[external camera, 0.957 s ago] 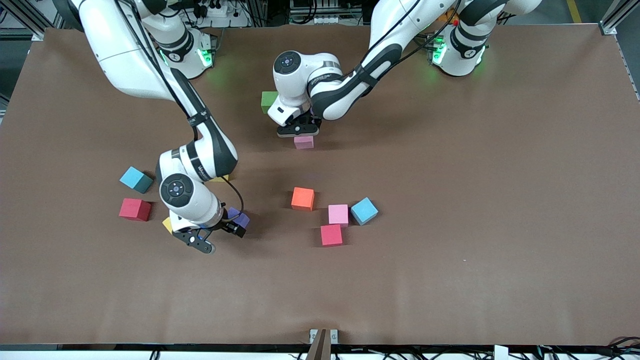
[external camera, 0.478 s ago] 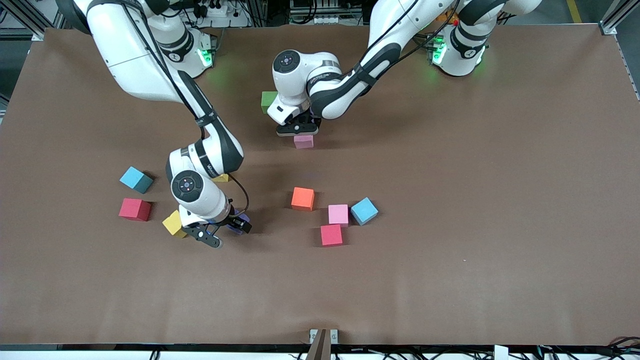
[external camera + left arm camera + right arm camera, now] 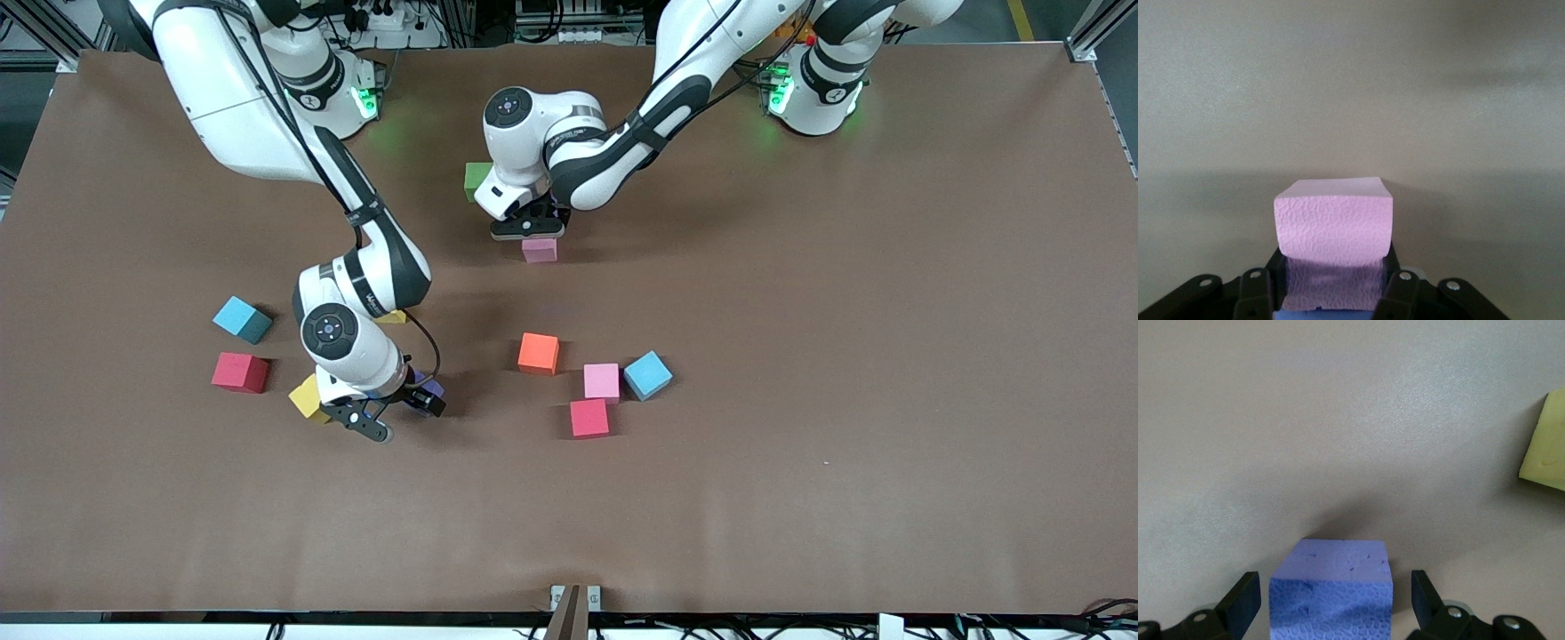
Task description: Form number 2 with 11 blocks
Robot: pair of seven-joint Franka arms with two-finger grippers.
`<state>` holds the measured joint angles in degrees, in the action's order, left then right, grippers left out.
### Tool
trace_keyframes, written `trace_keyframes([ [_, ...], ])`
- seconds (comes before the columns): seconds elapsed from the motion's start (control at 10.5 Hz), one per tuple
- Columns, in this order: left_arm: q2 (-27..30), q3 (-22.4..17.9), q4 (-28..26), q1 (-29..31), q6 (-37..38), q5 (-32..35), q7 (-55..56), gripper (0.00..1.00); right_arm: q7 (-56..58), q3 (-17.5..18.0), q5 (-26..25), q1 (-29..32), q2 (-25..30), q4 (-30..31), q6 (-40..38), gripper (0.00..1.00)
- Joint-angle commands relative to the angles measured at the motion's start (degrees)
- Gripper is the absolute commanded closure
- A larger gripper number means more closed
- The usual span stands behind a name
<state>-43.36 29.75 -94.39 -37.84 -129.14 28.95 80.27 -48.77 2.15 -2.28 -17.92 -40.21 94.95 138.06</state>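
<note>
A: Blocks are lying scattered on the brown table [image 3: 800, 356], with no digit taking shape. What is the left gripper [image 3: 531, 226] doing?

B: It is squeezing a pink block [image 3: 1334, 230] between its closed jaws, low over the table near the robots' bases. A green block [image 3: 476, 180] is sitting just beside that wrist, partly hidden.

A: And the right gripper [image 3: 391, 418]?

B: It is standing wide open around a purple block [image 3: 1331, 587], with its fingers [image 3: 1243, 601] apart from the cube's sides (a gap is showing on each side in the right wrist view). It seems to be low over the table, though I cannot tell whether it is touching.

A: What else is lying there?

B: A yellow block [image 3: 308, 396] is lying just beside that gripper, a red block [image 3: 239, 372] and a light blue block [image 3: 241, 318] toward the right arm's end. Mid-table, an orange block [image 3: 539, 352], another pink [image 3: 602, 381], another light blue [image 3: 647, 374] and another red [image 3: 589, 417] are clustering.
</note>
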Motion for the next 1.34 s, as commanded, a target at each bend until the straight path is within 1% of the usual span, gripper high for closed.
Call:
trace_keyframes([
  [0.0,-0.67,-0.22,0.08,-0.57,0.73,1.11,-0.20,0.34,-0.36,0.22,0.88,0.34,0.39,-0.12,-0.07,0.00],
  [0.19,-0.67,-0.22,0.17,-0.48,0.73,1.11,-0.12,0.18,-0.27,0.22,0.96,0.43,0.39,-0.21,0.01,0.00],
  [0.29,-0.67,-0.22,0.08,-0.48,0.73,1.11,-0.20,0.17,-0.36,0.22,0.96,0.43,0.39,-0.21,0.01,0.00],
  [0.38,-0.67,-0.22,0.08,-0.48,0.73,1.11,-0.12,0.17,-0.36,0.22,0.96,0.34,0.39,-0.12,0.01,0.26],
  [0.48,-0.67,-0.22,0.17,-0.48,0.73,1.11,0.06,0.17,-0.36,0.31,0.96,0.43,0.39,-0.21,0.01,0.80],
  [0.57,-0.41,-0.22,0.43,-0.39,0.82,1.02,-0.03,0.15,-0.36,0.31,0.96,0.34,0.48,-0.12,-0.07,1.00],
  [0.77,1.07,-0.14,0.78,0.22,2.39,0.40,-0.20,0.00,-0.27,0.31,0.96,0.25,0.74,-0.12,-0.16,1.00],
  [0.86,1.95,-0.14,0.87,0.40,2.84,0.40,-0.99,0.00,-0.44,0.31,1.05,-0.01,0.92,-0.03,-0.51,1.00],
  [0.96,3.27,-0.05,0.96,0.83,3.02,-0.03,-1.34,0.00,-2.45,0.31,2.79,-0.27,1.27,0.14,-0.77,1.00],
  [1.05,4.33,0.13,1.05,1.62,4.58,-0.91,-1.35,0.00,-4.73,0.23,3.51,-1.06,2.49,0.58,-1.39,1.00],
  [1.15,6.60,0.13,0.96,1.80,6.08,-1.52,-1.35,0.00,-7.62,0.22,3.51,-2.20,4.50,2.58,-2.09,1.00],
  [1.24,8.88,0.04,0.96,3.20,7.66,-1.62,-1.43,0.00,-9.65,0.22,3.51,-2.99,7.22,5.65,-2.18,1.00],
])
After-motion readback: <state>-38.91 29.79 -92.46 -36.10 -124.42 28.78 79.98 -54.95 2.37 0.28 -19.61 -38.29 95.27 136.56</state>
